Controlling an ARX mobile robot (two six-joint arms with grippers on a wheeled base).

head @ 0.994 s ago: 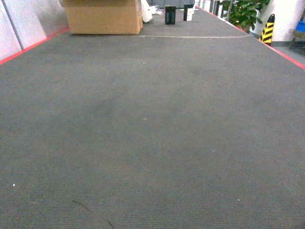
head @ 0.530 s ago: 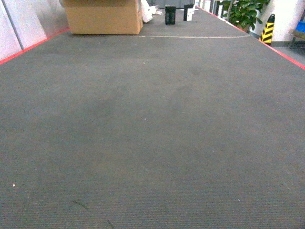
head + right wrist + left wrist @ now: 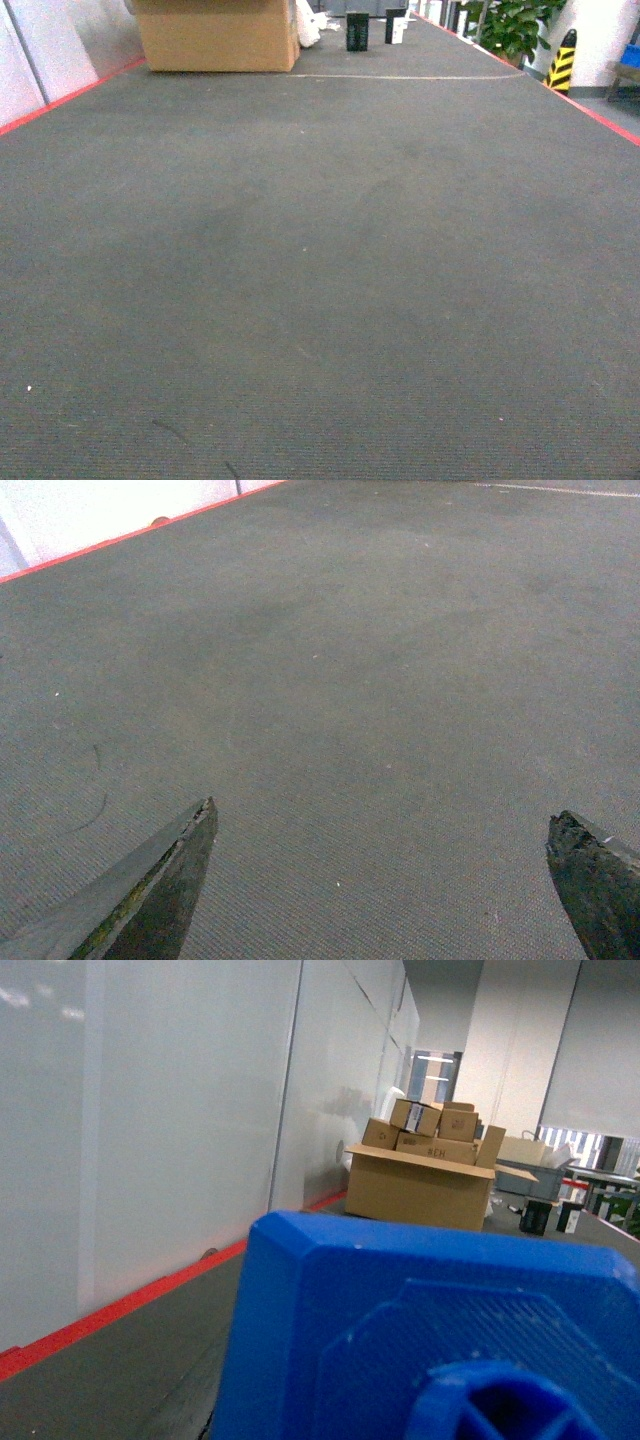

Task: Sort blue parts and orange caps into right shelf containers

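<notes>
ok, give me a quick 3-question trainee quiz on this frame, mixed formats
1. True or false: the right gripper is shut on an orange cap.
2. Multiple choice: in the head view, the big cardboard box stands A) at the far left, B) at the near right, C) in the centre foreground.
3. Fill in: the plastic piece filling the bottom of the left wrist view is coloured ____.

Key
1. False. Its jaws stand wide apart over the grey surface, with nothing between them.
2. A.
3. Blue.
</notes>
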